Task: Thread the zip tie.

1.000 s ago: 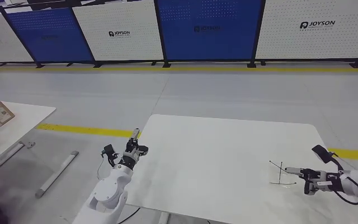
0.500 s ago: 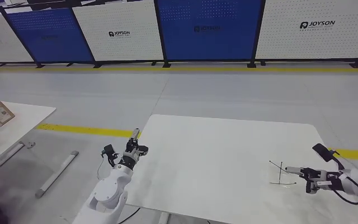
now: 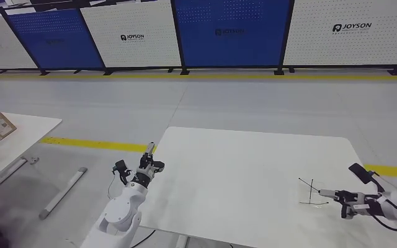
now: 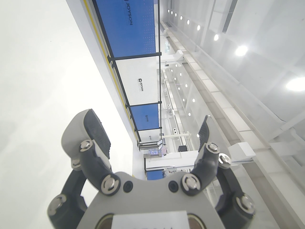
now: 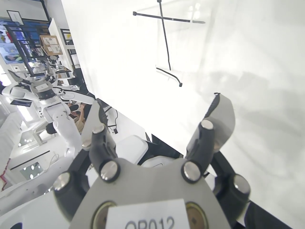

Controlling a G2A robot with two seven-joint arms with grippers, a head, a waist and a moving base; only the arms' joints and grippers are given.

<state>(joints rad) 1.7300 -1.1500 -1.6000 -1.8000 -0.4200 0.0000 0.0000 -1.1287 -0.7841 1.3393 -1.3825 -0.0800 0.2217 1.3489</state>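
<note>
Three black zip ties lie on the white table near its right front corner. Two of them cross; the third, curved zip tie lies closer to my right gripper. My right gripper hovers open just short of the curved tie, with nothing between its fingers. At the table's left edge my left gripper stands open and empty, pointing away from the ties toward the far panels.
A faint clear sheet seems to lie under the ties. Blue and white pegboard panels stand across the floor beyond the table. Another white table stands off to the left.
My right arm has shifted slightly toward the curved tie. The left arm and the ties have not moved.
</note>
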